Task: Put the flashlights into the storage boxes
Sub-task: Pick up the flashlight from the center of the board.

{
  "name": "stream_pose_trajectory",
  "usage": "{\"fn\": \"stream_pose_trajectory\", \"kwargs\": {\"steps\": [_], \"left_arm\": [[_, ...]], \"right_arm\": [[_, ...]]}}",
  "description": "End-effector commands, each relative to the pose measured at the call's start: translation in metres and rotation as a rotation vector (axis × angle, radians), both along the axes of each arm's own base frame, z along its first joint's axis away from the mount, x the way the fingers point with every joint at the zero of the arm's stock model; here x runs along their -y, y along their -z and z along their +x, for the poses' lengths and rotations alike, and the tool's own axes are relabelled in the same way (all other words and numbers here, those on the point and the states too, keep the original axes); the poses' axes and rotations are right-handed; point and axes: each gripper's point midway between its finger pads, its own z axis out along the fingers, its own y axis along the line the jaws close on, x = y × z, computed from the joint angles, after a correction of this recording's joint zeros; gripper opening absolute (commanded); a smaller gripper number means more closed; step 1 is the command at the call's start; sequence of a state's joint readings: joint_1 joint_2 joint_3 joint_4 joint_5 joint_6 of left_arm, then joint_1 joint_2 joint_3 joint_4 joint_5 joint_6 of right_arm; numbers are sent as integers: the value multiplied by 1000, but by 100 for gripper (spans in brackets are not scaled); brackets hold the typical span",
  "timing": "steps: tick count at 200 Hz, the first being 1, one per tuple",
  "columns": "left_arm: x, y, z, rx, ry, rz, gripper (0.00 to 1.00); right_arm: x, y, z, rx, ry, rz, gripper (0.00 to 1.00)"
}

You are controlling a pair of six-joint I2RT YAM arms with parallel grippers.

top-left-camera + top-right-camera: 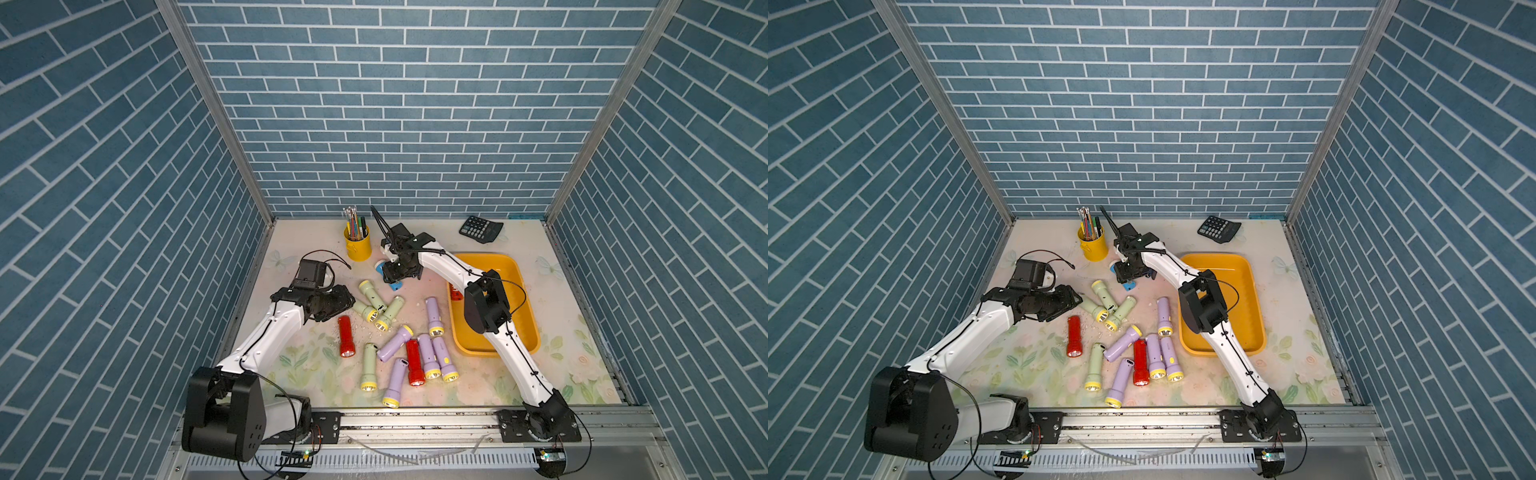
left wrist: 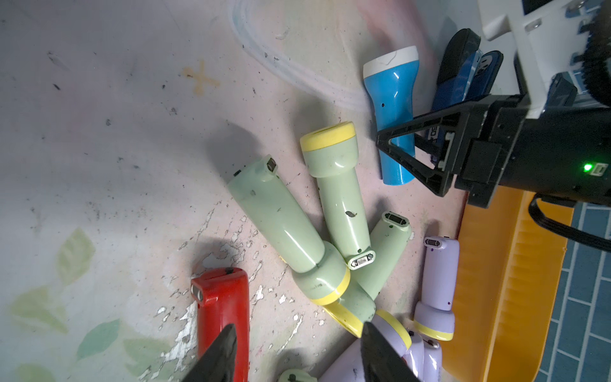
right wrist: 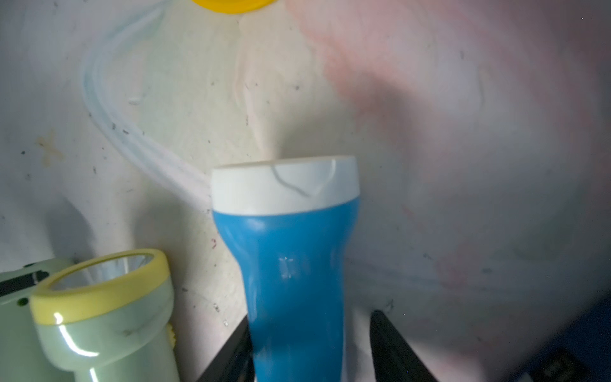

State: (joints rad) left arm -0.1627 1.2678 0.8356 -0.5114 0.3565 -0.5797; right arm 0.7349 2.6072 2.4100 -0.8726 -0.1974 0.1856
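In a top view, the blue plastic flashlight with a white head ring point(image 1: 379, 266) lies on the desk beneath my right gripper point(image 1: 398, 272), beside the shallow orange-yellow plastic tray point(image 1: 515, 291). In the left wrist view, my left gripper point(image 2: 297, 354) is spread, empty and farther off. In the right wrist view, the flashlight's long axis points straight ahead. The right jaws straddle its handle with a gap on one side and are not yet pinching.
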Motion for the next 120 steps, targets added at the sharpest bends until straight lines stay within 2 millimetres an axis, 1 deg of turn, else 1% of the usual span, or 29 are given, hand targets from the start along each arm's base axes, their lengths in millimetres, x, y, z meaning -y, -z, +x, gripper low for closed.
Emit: {"fn": "stream_pose_trajectory", "kwargs": {"steps": [1,15,25,33,45,63,83,98,99,117,120], "left_arm": [[-4,6,-4,-23,-4,17,61],[-5,5,-4,-21,-3,20,61],[-5,5,-4,-21,-5,21,61],[-5,5,-4,-20,-5,24,61],[-6,4,-4,-16,-6,26,61],[-5,4,-3,-13,-2,24,61],[-3,3,-2,-8,3,17,60],[0,-1,2,9,7,4,59],[0,-2,2,11,8,3,59],[5,-8,6,41,21,-2,59],[7,-9,7,45,25,-2,59]], "right_arm": [[0,7,8,47,-18,-39,52],[6,10,13,68,-2,-72,48],[8,11,13,73,-3,-84,44],[12,8,16,90,8,-104,41],[13,0,17,102,11,-103,36],[13,-21,15,112,26,-72,34],[12,-53,12,137,54,-10,32],[11,-74,3,135,58,51,30],[12,-73,2,133,58,50,30],[23,-92,-7,144,75,71,30],[26,-93,-10,141,79,69,30]]}}
